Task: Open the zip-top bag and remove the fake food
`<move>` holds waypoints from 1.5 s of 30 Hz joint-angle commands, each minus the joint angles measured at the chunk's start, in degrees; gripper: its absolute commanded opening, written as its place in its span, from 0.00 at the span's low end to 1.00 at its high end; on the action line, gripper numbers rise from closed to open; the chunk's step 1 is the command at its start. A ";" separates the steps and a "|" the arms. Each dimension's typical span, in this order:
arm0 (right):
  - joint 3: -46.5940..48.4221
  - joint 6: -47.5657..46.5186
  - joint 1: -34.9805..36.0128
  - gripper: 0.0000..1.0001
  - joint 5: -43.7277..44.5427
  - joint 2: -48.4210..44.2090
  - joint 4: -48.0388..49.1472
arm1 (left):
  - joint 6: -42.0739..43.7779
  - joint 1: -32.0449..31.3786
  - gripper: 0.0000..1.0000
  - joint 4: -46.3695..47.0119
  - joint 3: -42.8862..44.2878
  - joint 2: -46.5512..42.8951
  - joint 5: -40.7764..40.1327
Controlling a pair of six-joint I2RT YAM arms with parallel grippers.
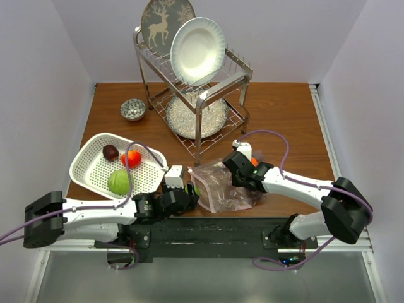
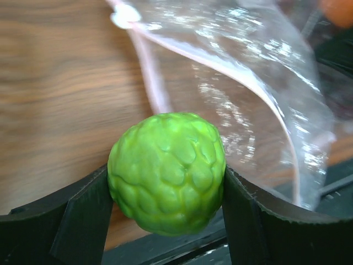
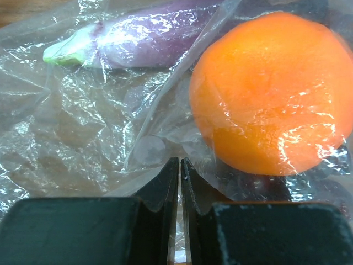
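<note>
- Top view: I see the zip-top bag [image 1: 224, 188] lying crumpled on the table [image 1: 284, 120] near its front edge, between my two arms; the left gripper [image 1: 189, 192] sits at its left end and the right gripper [image 1: 247, 172] over its right end; a white basket [image 1: 88, 173] further left holds a green cabbage [image 1: 118, 182], a red-orange fruit [image 1: 131, 158] and a dark purple piece [image 1: 111, 152]; a dish rack [image 1: 208, 101] carrying a white plate [image 1: 197, 50] stands behind, with a small bowl [image 1: 133, 109] beside it; the finger gaps are too small to read here.
- Left wrist: my fingers [image 2: 83, 221] are clamped on a green bumpy ball [image 2: 167, 171], in front of the bag's pink zip strip [image 2: 151, 77]; an orange blur [image 2: 339, 11] is cut off in the top right corner.
- Right wrist: the fingers [image 3: 160, 187] are together, pinching a fold of bag film; an orange fruit [image 3: 270, 94] and a purple piece with a green tip [image 3: 143, 33] lie under the plastic; the glare makes them hard to read.
</note>
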 commanded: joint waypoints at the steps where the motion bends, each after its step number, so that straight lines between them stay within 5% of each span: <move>1: -0.31 0.63 -0.30 0.09 1.81 -1.38 0.14 | -7.37 -0.37 0.33 -19.56 6.59 -1.90 -8.44; 13: -1.02 -0.42 -0.48 0.10 -0.21 -1.47 1.81 | -10.90 1.99 0.33 -37.15 15.65 -8.93 -16.71; 20: -1.72 -0.77 -0.48 0.10 -0.91 -2.61 1.90 | 2.10 19.36 0.33 -29.96 16.80 -14.11 -12.95; 28: -1.90 -1.13 -0.48 0.10 -1.44 -3.84 1.11 | 12.75 37.41 0.35 -19.06 14.70 -8.60 -2.92; 32: -2.25 -1.30 -0.48 0.14 -2.49 -5.86 0.93 | 13.89 44.52 0.60 -16.07 11.79 -6.56 0.86; 33: -2.25 -1.30 -0.48 0.15 -2.84 -6.21 0.85 | 13.98 44.98 0.75 -15.63 11.53 -6.47 1.21; 36: -1.81 -1.74 -0.48 0.22 -3.20 -7.62 0.06 | 15.20 45.42 0.96 -15.36 11.17 -7.00 1.92; 43: -0.58 -2.00 -0.48 0.43 -4.60 -11.13 -1.61 | 17.49 45.25 1.00 -17.03 12.14 -11.73 3.94; 45: -0.14 -2.00 -0.48 0.45 -4.52 -11.84 -2.49 | 18.72 45.33 0.94 -16.95 12.23 -13.23 6.74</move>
